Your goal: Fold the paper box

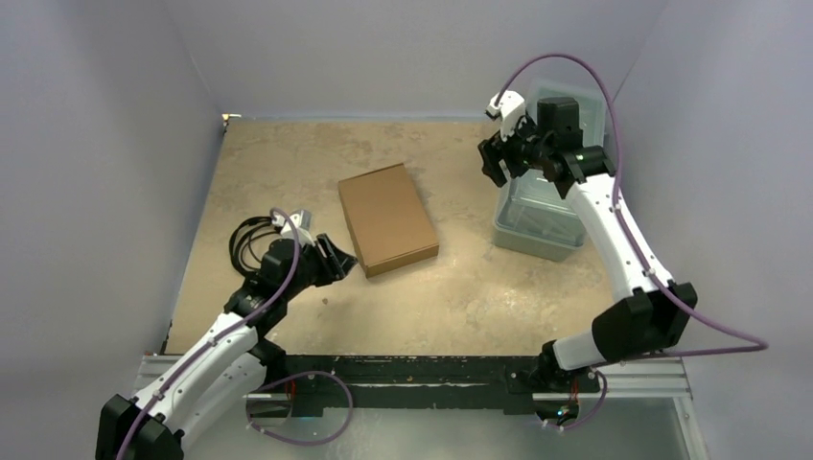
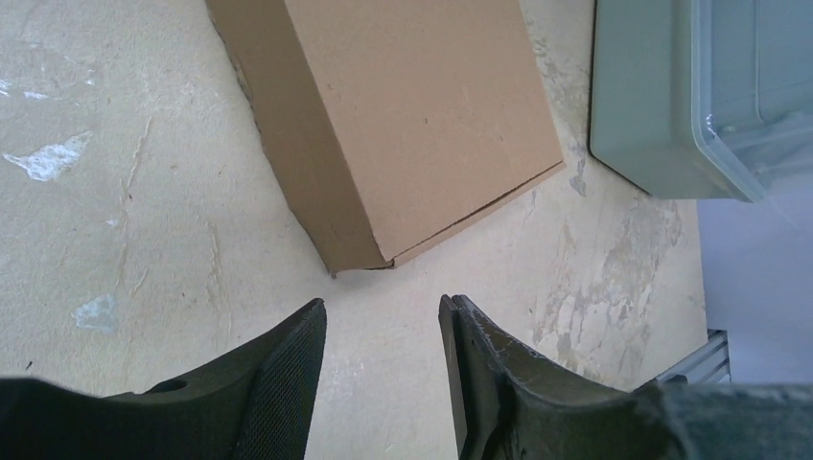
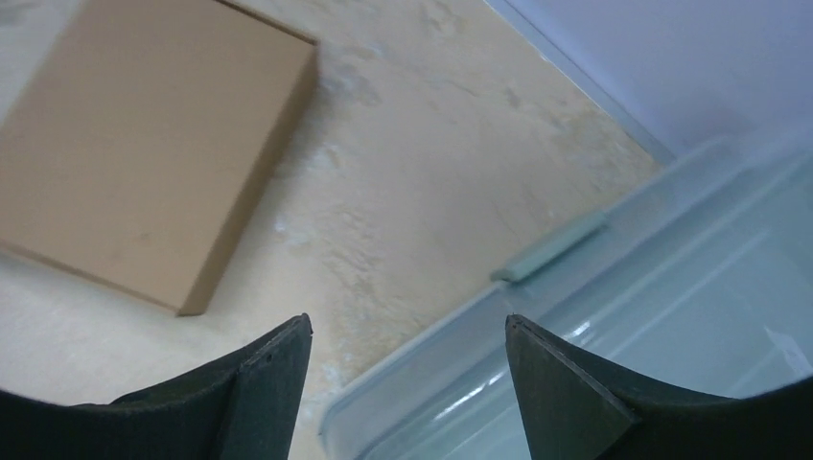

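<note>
Folded box (image 1: 387,218) lies shut at the centre of the surface (image 1: 479,287). Left jaws, part open and empty, sit just off its 7 o'clock corner. Right jaws, wide open and empty, hover at 2 o'clock over a bin (image 1: 537,230), likely because folding looks done.

The top camera looks down from behind over the whole surface (image 1: 460,287); both wrist cameras look from nearer, all three sharing the paper box (image 1: 386,218).
</note>
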Available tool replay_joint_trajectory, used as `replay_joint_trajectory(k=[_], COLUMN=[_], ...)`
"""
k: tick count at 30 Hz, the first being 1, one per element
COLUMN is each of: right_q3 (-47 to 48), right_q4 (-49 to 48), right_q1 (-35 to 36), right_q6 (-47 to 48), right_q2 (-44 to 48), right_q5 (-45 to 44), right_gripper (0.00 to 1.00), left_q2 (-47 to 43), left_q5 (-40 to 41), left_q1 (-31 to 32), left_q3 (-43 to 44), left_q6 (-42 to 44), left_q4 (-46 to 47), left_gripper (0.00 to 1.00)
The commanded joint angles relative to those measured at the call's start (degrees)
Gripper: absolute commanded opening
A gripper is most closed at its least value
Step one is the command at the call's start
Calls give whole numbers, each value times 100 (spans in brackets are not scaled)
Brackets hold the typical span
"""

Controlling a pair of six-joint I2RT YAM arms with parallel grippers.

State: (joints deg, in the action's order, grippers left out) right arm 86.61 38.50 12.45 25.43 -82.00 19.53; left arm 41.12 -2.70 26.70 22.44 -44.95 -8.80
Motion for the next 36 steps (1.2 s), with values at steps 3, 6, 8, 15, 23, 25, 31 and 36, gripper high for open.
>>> replay_joint_trajectory(k=[3, 6, 8, 15, 23, 25, 31, 36], right_q3=[33, -307, -513, -1193, -1091, -924, -857, -991], right_q4=[-750, -1035, -1118, -1212, -983, -849, -685, -614], right_q1=[46, 43, 46, -64, -433, -512, -873, -994], right_q6=[-1021, -1138, -1131, -1113, -1043, -1017, -586, -91], right_q2=[-316, -295, -278, -107, -90, -210, -334, -185], right_q5=[-2309, -2897, -3119, -3016, -2676, -2574, -2579, -2478], right_gripper=[79, 80, 79, 77, 74, 72, 64, 59], left_q2=[-271, -223, -167, -60, -174, -191, -173, -18], left_q5=[-83, -73, -79, -98, -104, -108, -131, -221], left_q1=[-16, -16, -16, -16, -16, -16, -16, -16], left_q3=[160, 160, 143, 122, 99, 98, 60, -20], left_q6=[-31, -12, -10, -42, -66, -71, -82, -142], left_q4=[-64, -66, -17, 35, 19, 10, 92, 364], left_gripper=[48, 48, 48, 48, 48, 48, 48, 55])
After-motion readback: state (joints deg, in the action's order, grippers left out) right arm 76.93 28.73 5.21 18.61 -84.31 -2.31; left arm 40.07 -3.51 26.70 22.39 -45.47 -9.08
